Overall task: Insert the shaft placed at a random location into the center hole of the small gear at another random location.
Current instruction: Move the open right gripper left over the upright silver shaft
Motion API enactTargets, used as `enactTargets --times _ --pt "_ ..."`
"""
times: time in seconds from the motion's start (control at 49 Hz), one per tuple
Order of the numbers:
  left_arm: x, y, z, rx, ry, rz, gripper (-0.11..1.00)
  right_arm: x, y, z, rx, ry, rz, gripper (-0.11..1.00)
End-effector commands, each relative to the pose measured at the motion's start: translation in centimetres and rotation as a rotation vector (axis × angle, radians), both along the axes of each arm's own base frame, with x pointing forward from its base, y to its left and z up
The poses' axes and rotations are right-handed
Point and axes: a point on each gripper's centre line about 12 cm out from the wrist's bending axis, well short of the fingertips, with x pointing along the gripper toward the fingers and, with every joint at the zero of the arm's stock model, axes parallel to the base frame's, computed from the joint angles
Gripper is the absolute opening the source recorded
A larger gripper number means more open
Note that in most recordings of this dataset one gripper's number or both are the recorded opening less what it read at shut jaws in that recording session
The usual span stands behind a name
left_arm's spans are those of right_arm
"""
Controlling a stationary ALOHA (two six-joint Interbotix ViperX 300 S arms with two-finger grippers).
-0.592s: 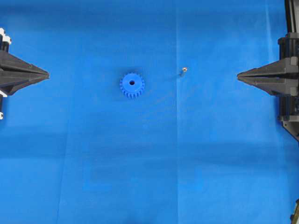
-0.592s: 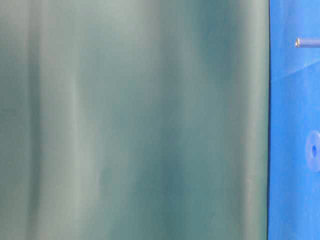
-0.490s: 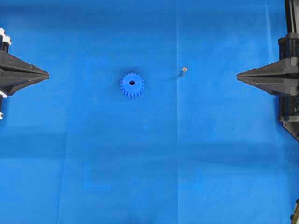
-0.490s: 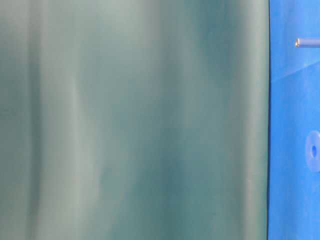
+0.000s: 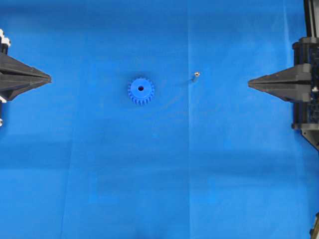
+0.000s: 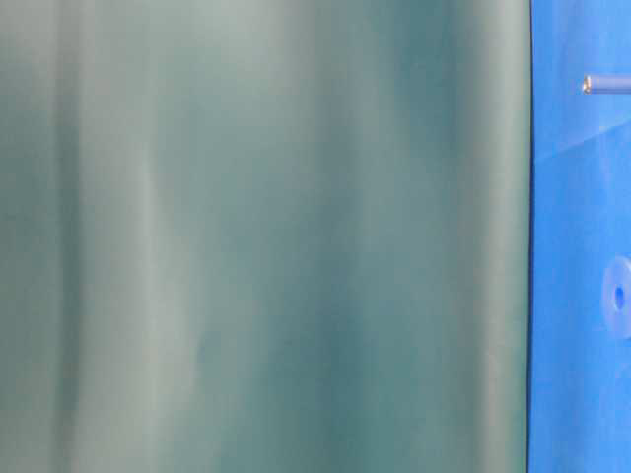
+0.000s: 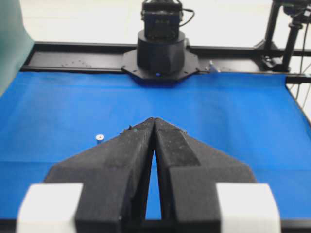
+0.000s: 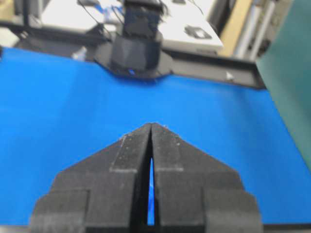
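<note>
The small gear [image 5: 140,90], bright blue and toothed, lies flat on the blue cloth left of centre, its dark center hole [image 5: 140,88] facing up. To its right the shaft [image 5: 196,75], a tiny silver pin, stands on the cloth. The left wrist view also catches the shaft [image 7: 99,137], left of the fingertips. My left gripper [image 5: 50,78] is shut and empty at the left edge, far from the gear. At the right edge my right gripper [image 5: 249,83] is shut and empty, well right of the shaft. In the table-level view the shaft [image 6: 603,85] and gear [image 6: 619,296] show blurred.
Blue cloth [image 5: 159,174] covers the whole work surface. A green curtain [image 6: 266,236] fills most of the table-level view. Across the table stands the opposite arm's black base [image 7: 160,53], with a black frame rail [image 7: 63,48] along the far edge.
The right gripper has shifted slightly left, toward the shaft. The left gripper, gear and shaft have not moved.
</note>
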Motion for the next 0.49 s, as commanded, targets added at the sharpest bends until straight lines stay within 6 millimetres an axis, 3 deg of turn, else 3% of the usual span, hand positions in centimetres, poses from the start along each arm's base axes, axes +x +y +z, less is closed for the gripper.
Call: enactTargets --times 0.0,0.143,0.367,0.408,0.469 --pt "0.1 0.1 0.5 0.0 -0.014 0.003 0.0 0.6 -0.5 -0.1 0.002 0.0 -0.023 -0.02" --pt "0.1 0.0 0.5 0.0 -0.014 0.001 0.0 1.7 -1.4 -2.1 0.018 0.06 -0.06 0.2" --pt "0.1 0.1 0.5 0.0 -0.015 0.003 0.0 3.9 -3.5 -6.9 0.04 0.169 -0.144 0.85" --pt "0.1 0.1 0.5 0.0 -0.014 0.003 0.0 4.3 -4.0 -8.0 0.046 0.184 -0.161 0.88" --pt "0.0 0.1 0.5 0.0 -0.015 0.003 0.0 4.8 -4.6 -9.2 0.059 0.191 -0.188 0.81"
